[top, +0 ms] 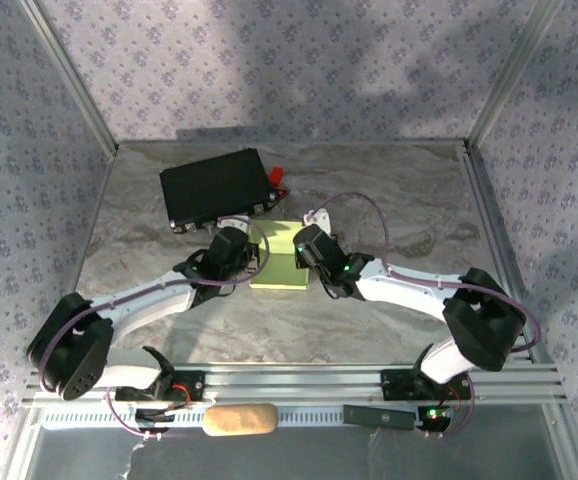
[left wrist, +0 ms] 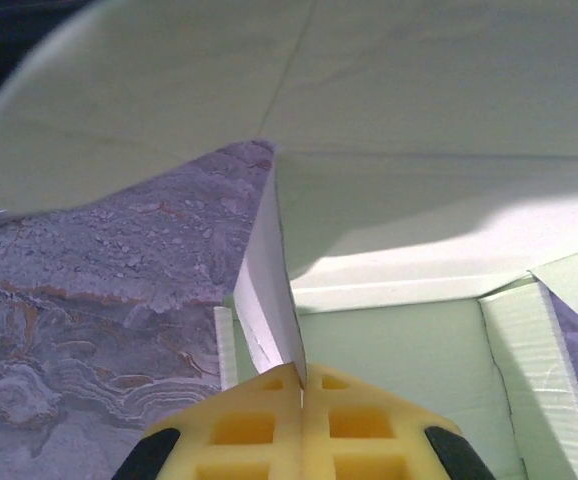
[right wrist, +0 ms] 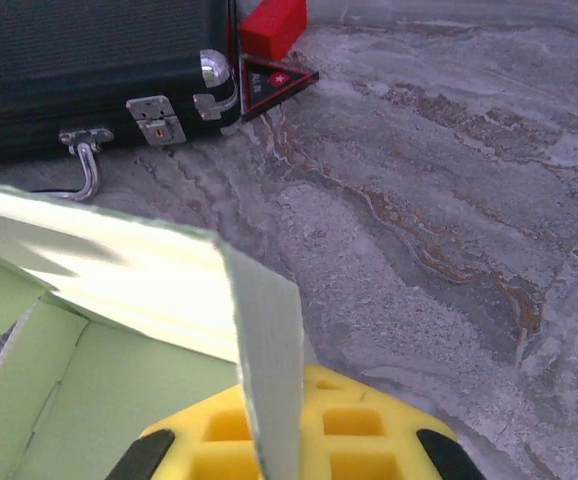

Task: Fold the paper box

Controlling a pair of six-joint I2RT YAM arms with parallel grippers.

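Observation:
The paper box point(top: 280, 270) is pale green card and lies half-formed on the table's middle, between both arms. My left gripper point(top: 256, 262) is at its left side. In the left wrist view the left gripper point(left wrist: 302, 378) is shut on an upright side flap point(left wrist: 267, 290), its yellow pads pressed together on it, with the box floor point(left wrist: 399, 370) to the right and a large rounded flap point(left wrist: 299, 90) overhead. My right gripper point(top: 304, 262) is at the box's right side. In the right wrist view the right gripper point(right wrist: 287, 388) is shut on an upright wall flap point(right wrist: 269, 340).
A black case point(top: 217, 187) with metal latches and handle point(right wrist: 84, 165) lies just behind the box, a red block point(right wrist: 274, 25) at its right end. A tan oblong object point(top: 240, 419) rests on the front rail. Bare marbled table point(right wrist: 449, 200) stretches to the right.

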